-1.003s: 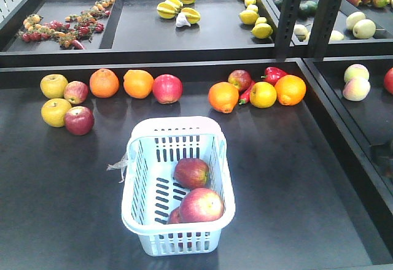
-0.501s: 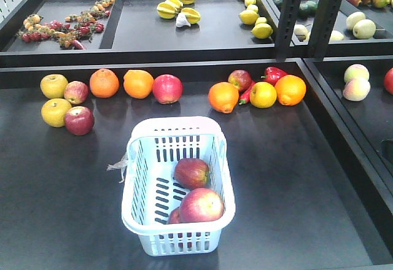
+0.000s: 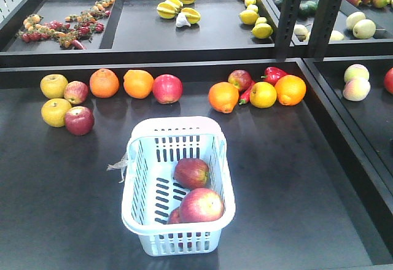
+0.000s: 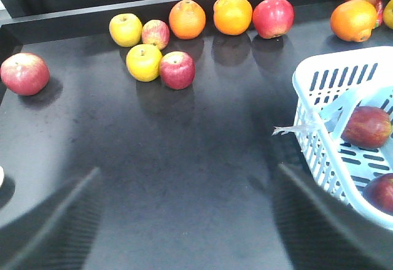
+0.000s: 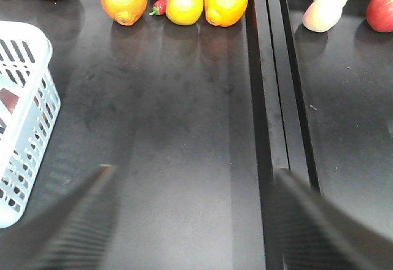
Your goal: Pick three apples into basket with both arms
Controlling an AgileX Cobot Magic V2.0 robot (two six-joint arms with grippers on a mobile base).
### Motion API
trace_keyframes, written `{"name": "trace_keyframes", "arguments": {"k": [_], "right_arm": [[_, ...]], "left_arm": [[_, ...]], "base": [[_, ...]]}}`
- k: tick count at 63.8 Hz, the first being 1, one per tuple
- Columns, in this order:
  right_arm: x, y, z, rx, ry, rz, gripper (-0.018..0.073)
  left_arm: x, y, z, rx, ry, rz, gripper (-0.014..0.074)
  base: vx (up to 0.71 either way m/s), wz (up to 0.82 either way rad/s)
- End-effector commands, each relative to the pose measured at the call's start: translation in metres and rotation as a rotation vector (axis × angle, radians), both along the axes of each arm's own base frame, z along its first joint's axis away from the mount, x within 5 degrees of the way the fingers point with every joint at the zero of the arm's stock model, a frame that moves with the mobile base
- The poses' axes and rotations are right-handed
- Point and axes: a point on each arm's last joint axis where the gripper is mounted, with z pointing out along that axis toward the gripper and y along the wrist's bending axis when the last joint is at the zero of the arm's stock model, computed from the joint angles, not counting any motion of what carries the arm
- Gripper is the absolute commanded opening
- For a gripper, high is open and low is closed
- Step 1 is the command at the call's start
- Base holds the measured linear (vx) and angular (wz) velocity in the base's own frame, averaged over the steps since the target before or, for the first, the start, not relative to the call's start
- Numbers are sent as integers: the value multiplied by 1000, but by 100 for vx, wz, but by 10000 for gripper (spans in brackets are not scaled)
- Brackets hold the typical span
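The pale blue basket (image 3: 178,124) stands on the dark table near its front. Inside lie three red apples: one in the middle (image 3: 191,173), one nearer the front (image 3: 201,205), and a third (image 3: 174,216) mostly hidden behind that one. Neither arm shows in the front view. In the left wrist view my left gripper (image 4: 187,169) hangs open over bare table, with the basket (image 4: 319,80) and two of its apples (image 4: 367,126) to its right. My right gripper (image 5: 193,172) is open and holds nothing; the basket (image 5: 24,123) lies to its left.
Along the back of the table sit yellow apples (image 3: 54,86), red apples (image 3: 79,120), oranges (image 3: 104,83) and a red pepper (image 3: 274,73). A raised shelf (image 3: 184,54) holds more fruit. A black divider (image 5: 270,98) separates the right-hand table. One lone apple (image 4: 24,73) lies far left.
A dark part of the right arm at the front view's right edge has drawn back out of sight. The basket and fruit have not moved.
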Motion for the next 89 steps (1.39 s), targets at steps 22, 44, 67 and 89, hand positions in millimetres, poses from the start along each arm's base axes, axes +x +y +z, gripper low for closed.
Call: {"name": "trace_keyframes", "arguments": {"k": [22,44,67,89], "right_arm": [[2,-2,14,-9,-95,-11,-9],[2,-2,13,-9,-92,-11,-8],[2,-2,13,-9,-92,-11,-8],[2,-2,13,-9,-92,-11,-8]], "left_arm": [[3,0,12,-13,-79,1,-8],[3,0,12,-13,-79,1,-7],[3,0,12,-13,-79,1,-7],[-8,-4,5,-93,-326,-50,-8]], "base": [[0,0],[0,0],[0,0],[0,0]]}}
